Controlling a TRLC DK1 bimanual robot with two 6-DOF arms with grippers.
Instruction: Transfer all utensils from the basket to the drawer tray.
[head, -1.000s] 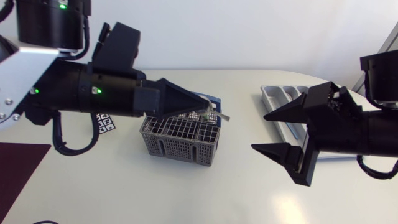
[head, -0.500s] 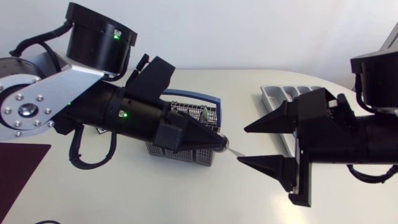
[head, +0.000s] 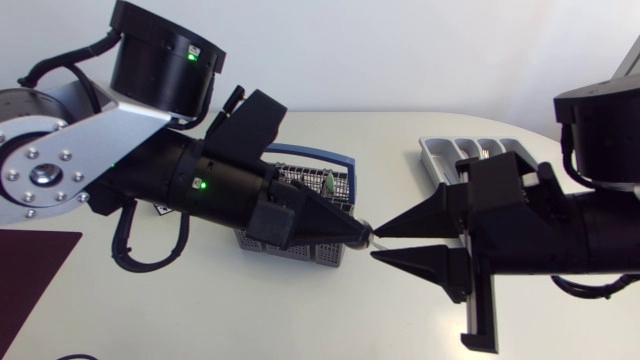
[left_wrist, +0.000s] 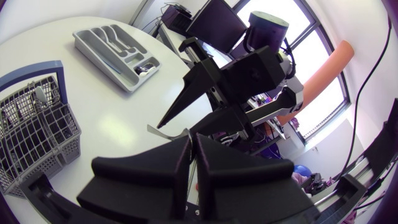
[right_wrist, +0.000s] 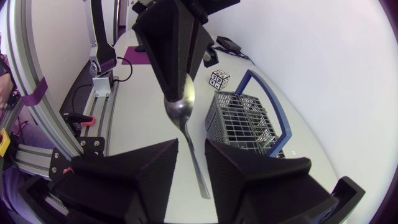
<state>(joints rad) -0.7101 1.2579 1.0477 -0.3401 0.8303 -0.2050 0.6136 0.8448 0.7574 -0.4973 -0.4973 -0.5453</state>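
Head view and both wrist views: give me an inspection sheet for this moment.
Surface: white table, no spills seen.
Job's things: spoon in the air between the arms; basket holds a green-tipped utensil; tray holds some cutlery.
Clutter: tag cube beside the basket; dark mat at the table's corner.
Grippers: left gripper shut on the spoon's bowl; right gripper open, fingers either side of the handle.
Cables: black cable loops under the left arm.
Surroundings: monitor and window beyond the table.
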